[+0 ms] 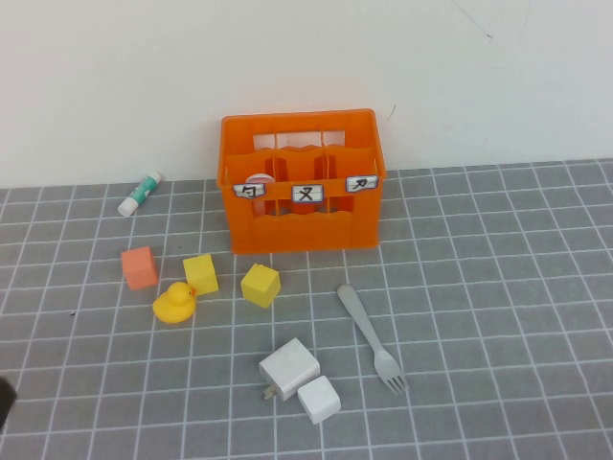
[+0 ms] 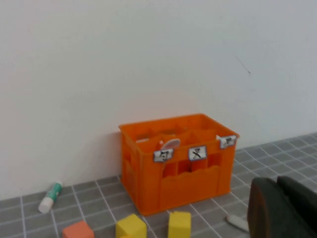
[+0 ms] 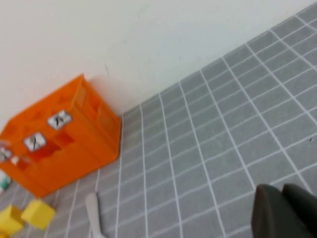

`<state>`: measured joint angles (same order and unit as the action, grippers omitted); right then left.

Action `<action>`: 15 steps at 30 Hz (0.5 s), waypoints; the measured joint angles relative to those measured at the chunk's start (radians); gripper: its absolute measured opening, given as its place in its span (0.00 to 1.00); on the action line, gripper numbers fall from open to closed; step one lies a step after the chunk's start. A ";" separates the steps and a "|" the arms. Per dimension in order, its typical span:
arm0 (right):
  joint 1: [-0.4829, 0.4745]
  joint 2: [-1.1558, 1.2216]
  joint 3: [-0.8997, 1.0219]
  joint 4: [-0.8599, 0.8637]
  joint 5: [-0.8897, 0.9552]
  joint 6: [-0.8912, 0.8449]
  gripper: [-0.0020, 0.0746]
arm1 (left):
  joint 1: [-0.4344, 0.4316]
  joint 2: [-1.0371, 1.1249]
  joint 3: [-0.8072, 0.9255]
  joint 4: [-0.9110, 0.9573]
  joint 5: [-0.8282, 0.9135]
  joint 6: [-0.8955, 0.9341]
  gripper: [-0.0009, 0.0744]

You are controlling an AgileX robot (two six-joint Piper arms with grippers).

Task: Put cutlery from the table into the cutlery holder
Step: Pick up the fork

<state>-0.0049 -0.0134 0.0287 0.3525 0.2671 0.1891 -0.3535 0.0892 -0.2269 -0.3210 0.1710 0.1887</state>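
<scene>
The orange cutlery holder (image 1: 302,216) stands at the back of the table (image 1: 498,287), against the wall. The pale pink spoon's bowl (image 1: 259,179) pokes up from its left compartment and also shows in the left wrist view (image 2: 170,144). The grey fork (image 1: 369,331) lies flat on the table in front of the holder, tines toward me. My left gripper (image 2: 277,182) is shut and empty, back from the fork's handle end (image 2: 237,223). My right gripper (image 3: 282,189) is shut and empty, over bare table well to the right of the holder (image 3: 59,144) and fork (image 3: 92,210).
A white charger block and a small white cube lie left of the fork's tines. Two yellow cubes (image 1: 261,285), a small orange cube (image 1: 139,267) and a yellow duck (image 1: 174,303) sit front-left of the holder. A glue stick (image 1: 140,194) lies by the wall.
</scene>
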 joint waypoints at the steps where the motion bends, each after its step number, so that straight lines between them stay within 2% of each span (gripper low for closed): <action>1: 0.000 0.000 0.000 0.010 0.011 -0.023 0.06 | 0.000 -0.023 0.000 0.000 0.031 0.000 0.01; 8: 0.000 0.050 -0.137 0.023 0.160 -0.248 0.06 | 0.000 -0.086 0.000 0.004 0.228 0.000 0.01; 15: 0.000 0.382 -0.475 0.023 0.406 -0.578 0.06 | 0.000 -0.086 0.000 0.000 0.372 -0.001 0.01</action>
<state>-0.0049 0.3690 -0.4462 0.3753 0.6729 -0.3884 -0.3535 0.0031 -0.2269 -0.3210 0.5431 0.1873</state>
